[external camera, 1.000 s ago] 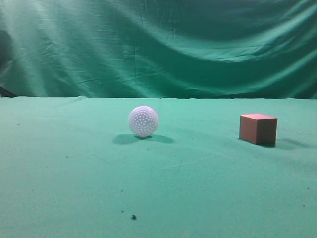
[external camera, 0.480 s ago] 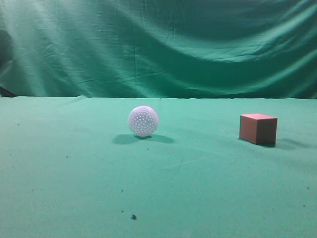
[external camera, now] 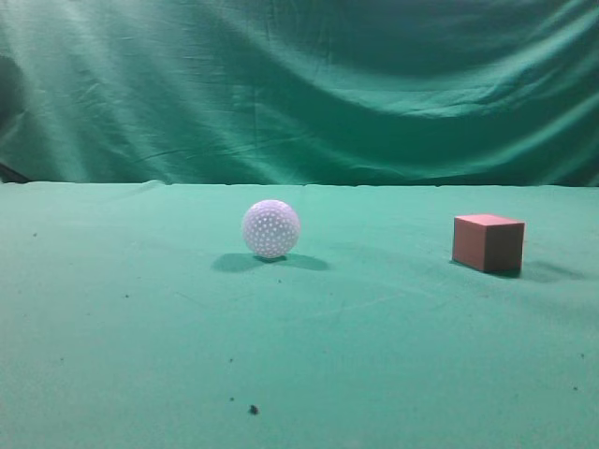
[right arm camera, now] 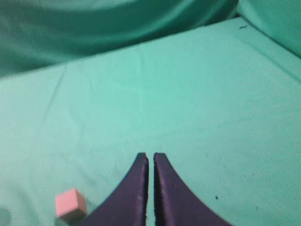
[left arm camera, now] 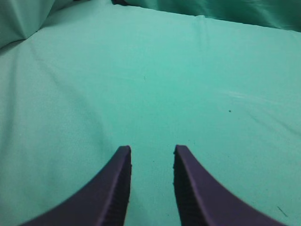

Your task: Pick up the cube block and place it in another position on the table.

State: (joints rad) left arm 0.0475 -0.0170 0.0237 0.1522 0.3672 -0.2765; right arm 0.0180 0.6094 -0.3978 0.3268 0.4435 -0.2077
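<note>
While the cube point(external camera: 488, 243) sits untouched on the table point(external camera: 140, 355), right of the ball point(external camera: 270, 228) and well apart from it, it looks light, rigid and flat-sided, so a pinch across two opposite side faces should hold. In the right wrist view it lies low and left of the right gripper point(right arm camera: 151, 162), whose jaws are nearly together. The left gripper point(left arm camera: 151, 157) hangs parted over bare cloth, holding nothing.

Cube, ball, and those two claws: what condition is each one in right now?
cube block: resting flat on the table, untouched
ball: resting on the table, apart from the cube
left gripper: open, empty
right gripper: nearly shut, empty
</note>
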